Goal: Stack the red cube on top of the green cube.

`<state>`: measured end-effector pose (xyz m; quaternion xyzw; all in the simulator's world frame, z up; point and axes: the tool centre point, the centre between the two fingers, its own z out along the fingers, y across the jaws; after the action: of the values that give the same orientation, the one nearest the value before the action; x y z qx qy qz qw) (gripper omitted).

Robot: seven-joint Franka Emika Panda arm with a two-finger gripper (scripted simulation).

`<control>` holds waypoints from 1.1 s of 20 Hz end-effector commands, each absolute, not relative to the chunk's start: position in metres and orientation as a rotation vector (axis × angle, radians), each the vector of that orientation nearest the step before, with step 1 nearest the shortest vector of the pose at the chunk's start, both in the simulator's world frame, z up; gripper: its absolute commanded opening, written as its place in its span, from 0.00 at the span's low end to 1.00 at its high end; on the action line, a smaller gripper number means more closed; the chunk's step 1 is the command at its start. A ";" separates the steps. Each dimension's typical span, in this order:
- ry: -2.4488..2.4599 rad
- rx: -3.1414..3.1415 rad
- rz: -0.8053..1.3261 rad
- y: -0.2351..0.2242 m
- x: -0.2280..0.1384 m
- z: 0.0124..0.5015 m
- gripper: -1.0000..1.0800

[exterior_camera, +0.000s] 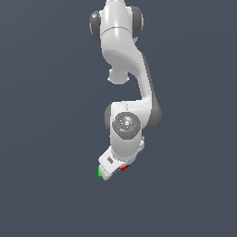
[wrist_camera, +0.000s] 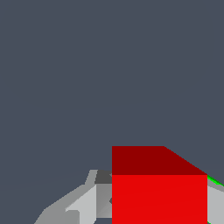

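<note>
So, in the exterior view the white arm reaches down over a flat, dark grey surface, and its gripper sits low, right over the two cubes. Only slivers of them show: a bit of the red cube pokes out on the exterior view's right of the gripper, and a sliver of the green cube on the left. Whether the two touch or one sits on the other, I can't tell from here; the hand covers them.

In the wrist view the red cube fills the lower part of the picture, sharp-edged, flat-faced, plain matte colour with no texture. One of the grey fingers sits right beside it, and a thin strip of the green cube peeks out just behind the red one's far edge. It looks like the fingers are around the red cube, but I honestly can't tell if they're pinching it or standing slack.

My guess on handling: both are small, stiff, light blocks, not fragile, probably a bit slick. Best hold is on two opposite flat sides, mid-height, square on.
</note>
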<state>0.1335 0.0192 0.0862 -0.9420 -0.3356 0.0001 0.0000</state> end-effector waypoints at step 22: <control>-1.056 -2.959 0.000 -0.071 0.149 0.060 0.96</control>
<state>0.1491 -0.0709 0.0601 -0.9419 -0.3360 0.0000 -0.0003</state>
